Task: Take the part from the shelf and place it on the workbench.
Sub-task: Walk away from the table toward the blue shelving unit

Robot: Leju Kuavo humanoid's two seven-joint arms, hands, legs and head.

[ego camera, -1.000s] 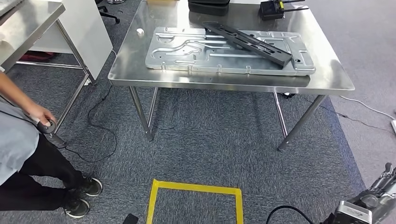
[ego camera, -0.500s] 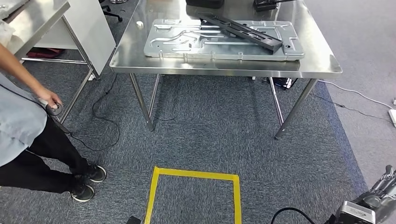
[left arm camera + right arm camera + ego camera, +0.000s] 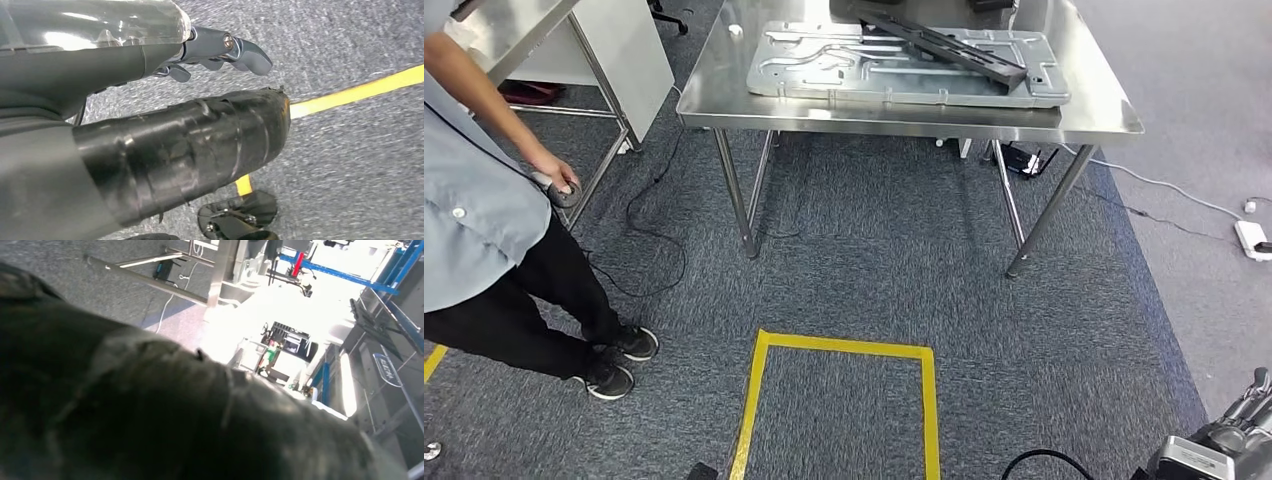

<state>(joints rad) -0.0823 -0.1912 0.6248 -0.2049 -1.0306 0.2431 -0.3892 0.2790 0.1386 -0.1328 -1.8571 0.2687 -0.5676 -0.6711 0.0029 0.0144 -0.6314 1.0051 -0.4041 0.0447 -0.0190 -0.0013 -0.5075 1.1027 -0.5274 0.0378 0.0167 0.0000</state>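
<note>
Left hand: the left hand (image 3: pixel 150 100), seen in its wrist view, hangs above the grey carpet (image 3: pixel 864 270) with its dark taped thumb and its silver fingers (image 3: pixel 245 47) apart and nothing between them, so released.
Right hand: the right hand (image 3: pixel 1239 430) shows at the lower right corner of the head view, over the carpet; whether it is released or clenched cannot be told.
Workbench: a steel workbench (image 3: pixel 724 90) stands ahead on slanted legs.
Part: the black part (image 3: pixel 944 42), a long flat bar, lies aslant on a pressed metal panel (image 3: pixel 824 70) that covers most of the worktop, reaching toward its right edge.
Floor marking: yellow tape (image 3: pixel 844 347) outlines a square on the carpet before the workbench.
Person: a person (image 3: pixel 484 210) in a grey shirt stands at the left, one hand on a round controller (image 3: pixel 564 192).
Cables: a black cable (image 3: pixel 649 215) trails near the workbench's left legs.
</note>
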